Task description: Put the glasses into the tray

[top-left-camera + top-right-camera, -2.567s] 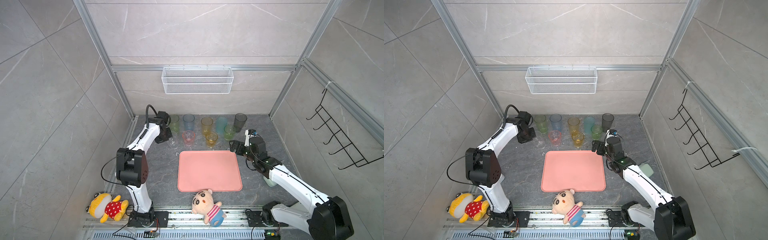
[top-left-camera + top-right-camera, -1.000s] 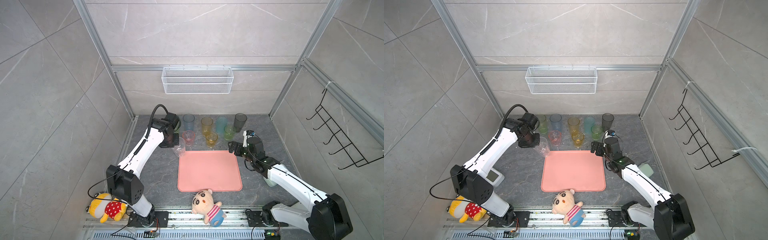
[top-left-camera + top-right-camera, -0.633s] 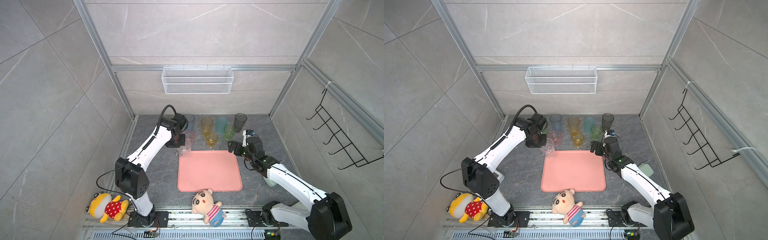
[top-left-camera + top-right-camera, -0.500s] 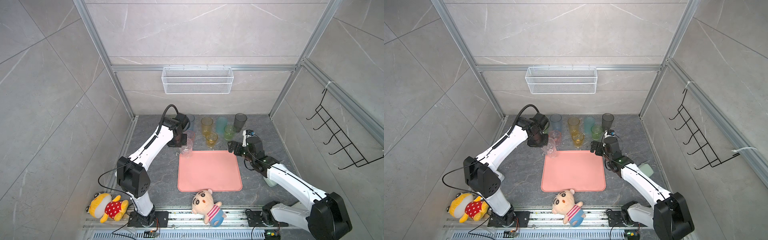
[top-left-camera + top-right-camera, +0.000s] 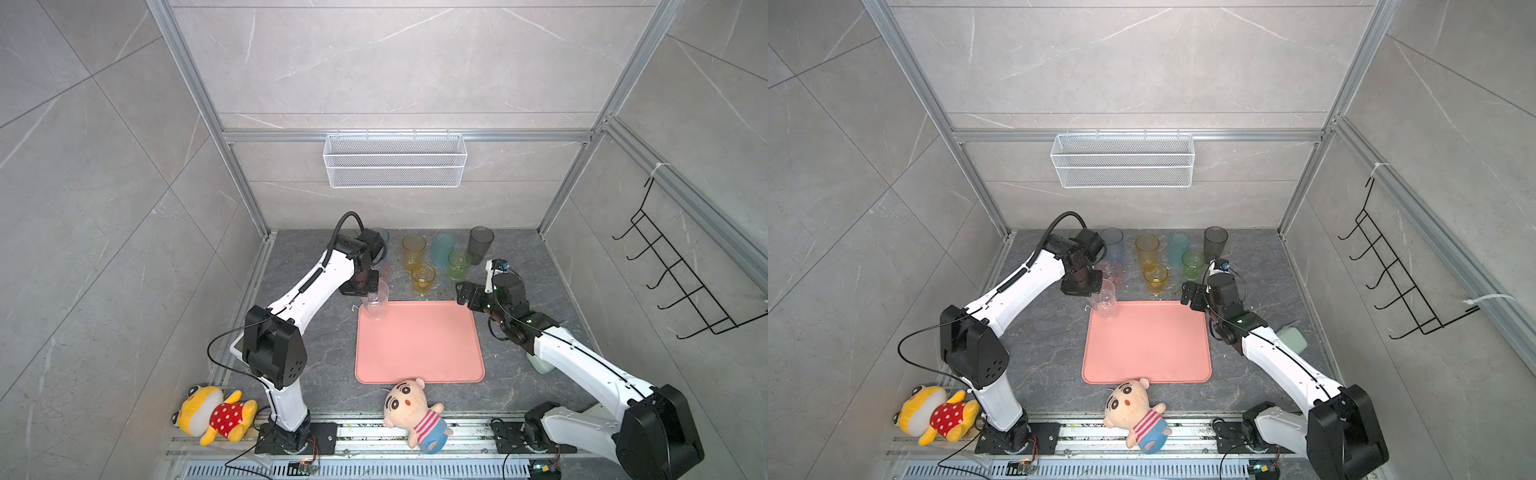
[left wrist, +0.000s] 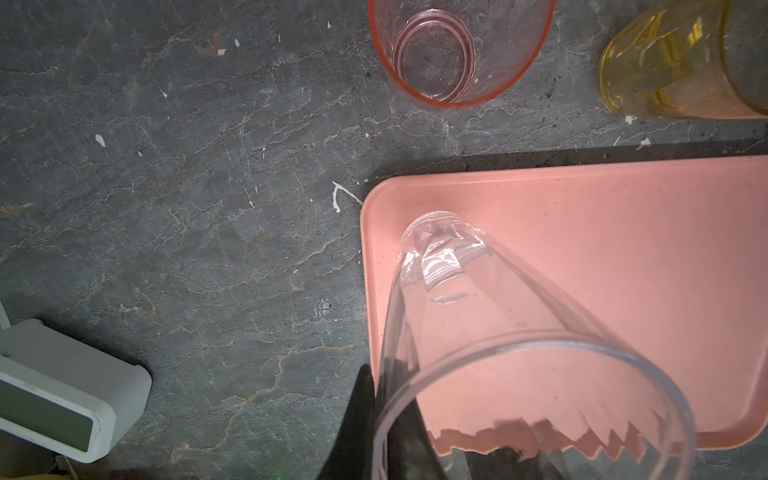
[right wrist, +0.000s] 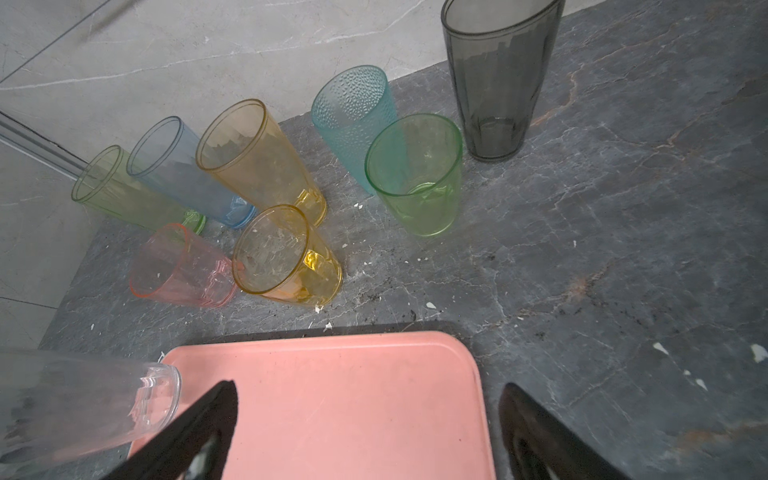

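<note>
Pinching a clear tumbler [image 5: 376,304] by its rim, the left gripper [image 5: 369,292] hangs the glass over the 11 o'clock corner of the salmon tray [image 5: 419,353]. In the left wrist view its fingers [image 6: 360,415] are closed on the wall, one outside and one inside the mouth. The tumbler leans, its narrow base over the tray floor just inside the rim; whether the base is down cannot be told.

The right gripper [image 5: 463,293] waits at the tray's 1 o'clock corner, its jaws spread wide and holding nothing.

At 12 o'clock beyond the tray, the other glasses stand upright on the table [image 5: 299,357]. The back row runs from the tall green tumbler [image 7: 124,187] to the smoky grey tumbler [image 7: 498,79]. In front of it stand a short pink tumbler [image 7: 183,270], a short amber tumbler [image 7: 286,257] and a short green tumbler [image 7: 415,174].

The glasses look light, stiff and mostly smooth-walled, so likely slippery. The tall ones taper to small bases and would probably tip easily. A pinch on the wall at the rim seems the surest hold in so tight a cluster. The front row looks the easiest to reach.
</note>
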